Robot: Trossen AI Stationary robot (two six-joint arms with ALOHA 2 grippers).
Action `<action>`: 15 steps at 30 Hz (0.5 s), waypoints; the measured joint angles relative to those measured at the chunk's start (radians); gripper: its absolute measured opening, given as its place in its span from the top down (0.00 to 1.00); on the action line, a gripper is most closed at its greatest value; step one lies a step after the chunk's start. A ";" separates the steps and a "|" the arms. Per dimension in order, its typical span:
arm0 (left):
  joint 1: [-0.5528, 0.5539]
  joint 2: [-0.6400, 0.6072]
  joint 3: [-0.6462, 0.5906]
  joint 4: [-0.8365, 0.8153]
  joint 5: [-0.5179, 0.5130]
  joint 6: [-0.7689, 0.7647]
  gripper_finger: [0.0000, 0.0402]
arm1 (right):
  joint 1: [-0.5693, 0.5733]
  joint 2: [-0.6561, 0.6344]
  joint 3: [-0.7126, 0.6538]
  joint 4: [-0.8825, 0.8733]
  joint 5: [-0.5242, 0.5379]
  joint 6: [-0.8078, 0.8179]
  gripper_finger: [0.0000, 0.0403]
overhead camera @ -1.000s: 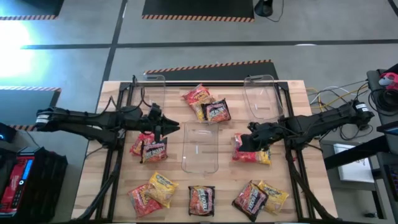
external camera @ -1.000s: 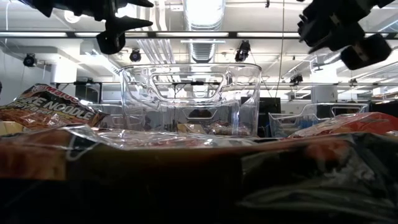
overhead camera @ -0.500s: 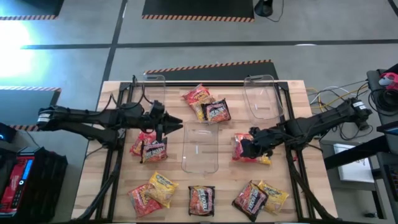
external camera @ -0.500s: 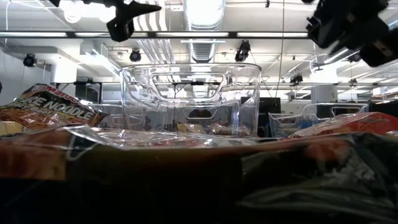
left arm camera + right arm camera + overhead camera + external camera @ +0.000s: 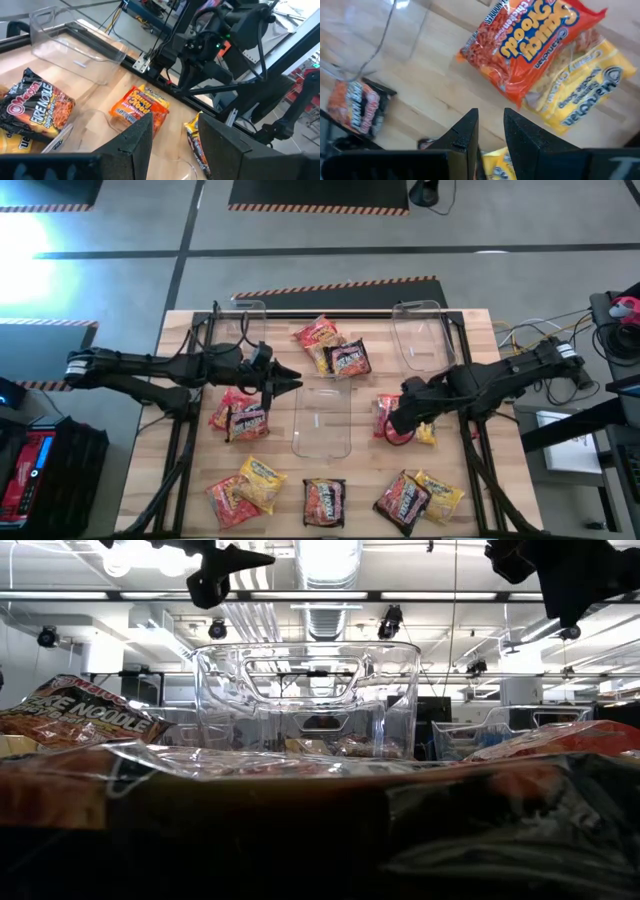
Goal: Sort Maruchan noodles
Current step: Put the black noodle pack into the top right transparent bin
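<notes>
From above: left gripper point(image 5: 290, 383) hanging at nine o'clock of the middle clear bin point(image 5: 322, 420), right gripper point(image 5: 392, 423) over the red-and-yellow packets point(image 5: 382, 412) at the bin's three o'clock, other noodle packets point(image 5: 332, 348) scattered at twelve and six. Past the left wrist: fingers point(image 5: 134, 142) spread, nothing between. Past the right wrist: fingers point(image 5: 465, 134) narrowly parted, empty, above the red packet point(image 5: 535, 37) overlapping a yellow one point(image 5: 585, 87).

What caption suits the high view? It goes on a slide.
Two arms hover over scattered Maruchan noodles and clear bins on a wooden table, left gripper and right gripper both empty.
</notes>
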 joint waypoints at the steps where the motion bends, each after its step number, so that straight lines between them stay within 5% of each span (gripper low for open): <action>1: 0.000 0.004 0.000 -0.001 0.000 -0.007 0.65 | 0.000 0.006 0.004 -0.002 0.001 -0.018 0.80; 8: 0.000 0.046 0.000 0.038 0.001 -0.041 0.65 | 0.000 0.003 -0.031 -0.003 0.005 -0.070 0.78; 15: -0.002 0.115 -0.001 0.173 0.027 -0.094 0.65 | 0.000 -0.050 -0.098 -0.002 -0.004 -0.077 0.65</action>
